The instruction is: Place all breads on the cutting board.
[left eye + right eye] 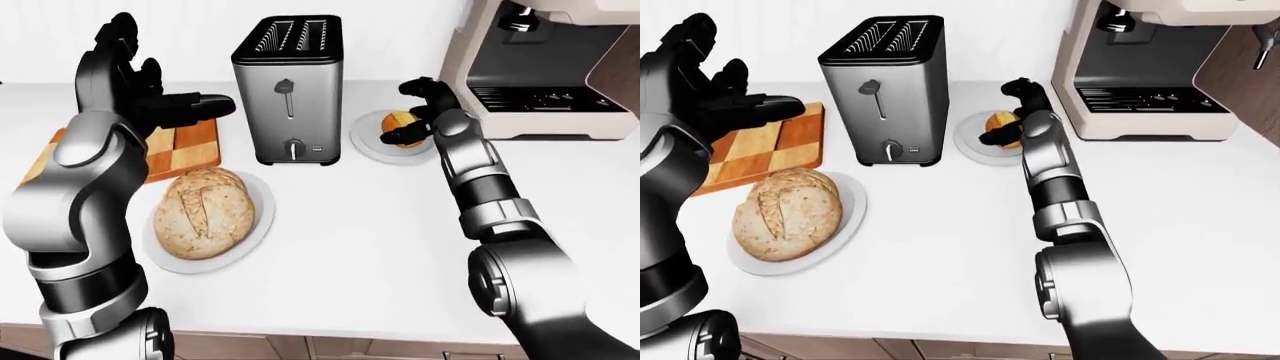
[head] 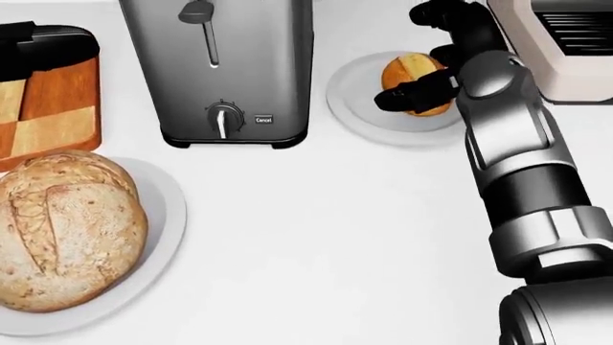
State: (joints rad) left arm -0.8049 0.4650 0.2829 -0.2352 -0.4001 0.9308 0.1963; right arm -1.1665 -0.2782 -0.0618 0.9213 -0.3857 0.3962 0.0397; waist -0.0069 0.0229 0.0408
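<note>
Right hand (image 2: 436,54) open at small roll (image 2: 407,75), on small plate (image 2: 359,108) right of toaster (image 1: 290,90). Left hand (image 1: 150,101) fingers apart, left of toaster over cutting board (image 1: 190,146).

Cropped edges and a half-hidden roll

In the head view the tall brushed-steel toaster (image 2: 225,65) loses its top, the checkered wooden cutting board (image 2: 48,108) and the big round crusty loaf (image 2: 62,230) run off the left edge. The black right hand (image 2: 436,68) covers part of the small golden bread roll (image 2: 407,75); its grip cannot be judged.
</note>
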